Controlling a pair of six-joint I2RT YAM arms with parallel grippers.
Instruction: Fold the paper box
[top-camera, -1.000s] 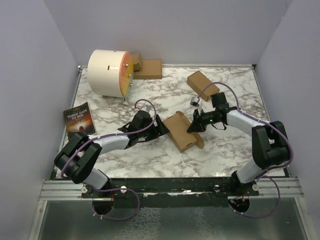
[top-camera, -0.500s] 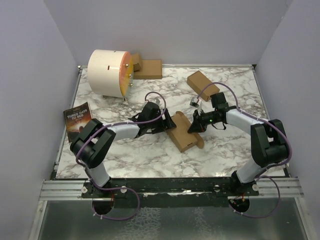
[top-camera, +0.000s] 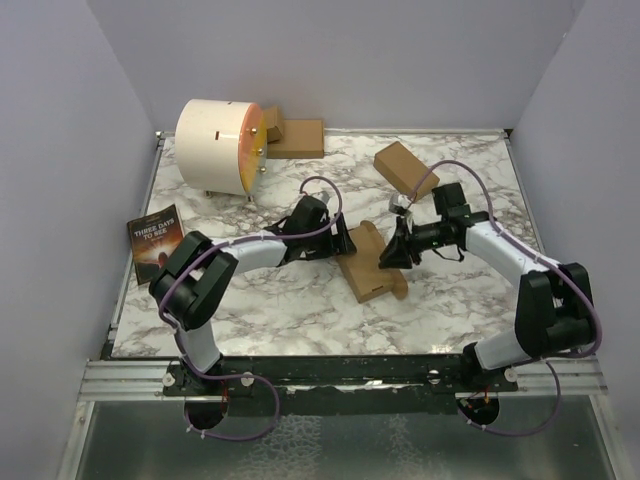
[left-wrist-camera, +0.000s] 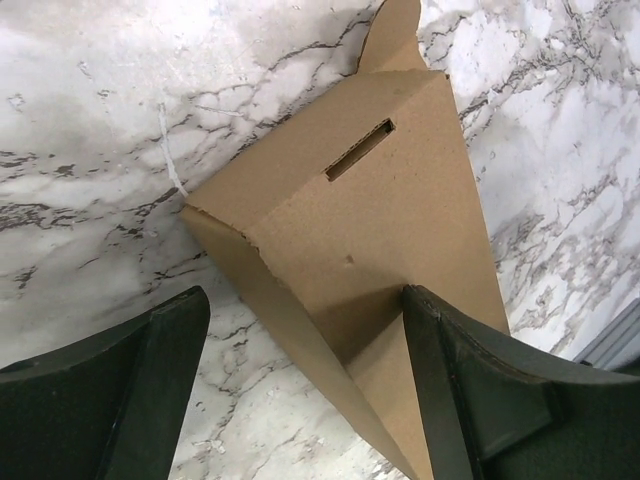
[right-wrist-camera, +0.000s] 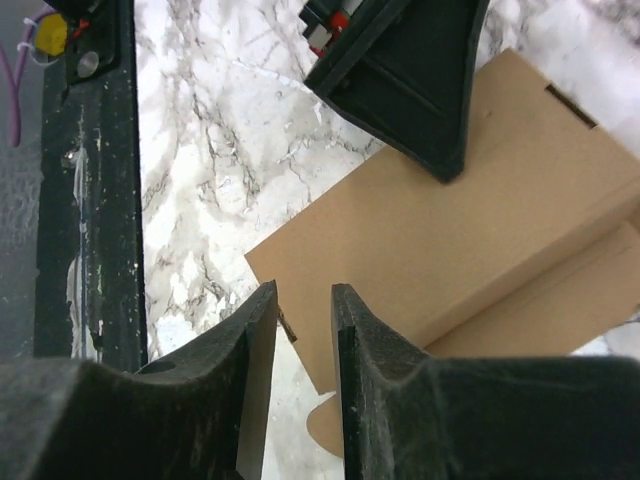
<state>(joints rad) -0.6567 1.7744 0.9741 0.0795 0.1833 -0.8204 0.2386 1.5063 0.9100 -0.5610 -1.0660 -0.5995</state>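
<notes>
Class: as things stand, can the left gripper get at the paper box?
Probably yes: the left gripper stands open with one finger over the paper box and the other off its side, and nothing blocks it.

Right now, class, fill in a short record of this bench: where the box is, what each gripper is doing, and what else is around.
box: brown cardboard, oblong, one tab sticking out, middle of the marble table
left gripper: open, one finger over the box's top, the other off its side
right gripper: narrowly open above the box's edge, nothing visibly held
also present: second carton, white drum, book
</notes>
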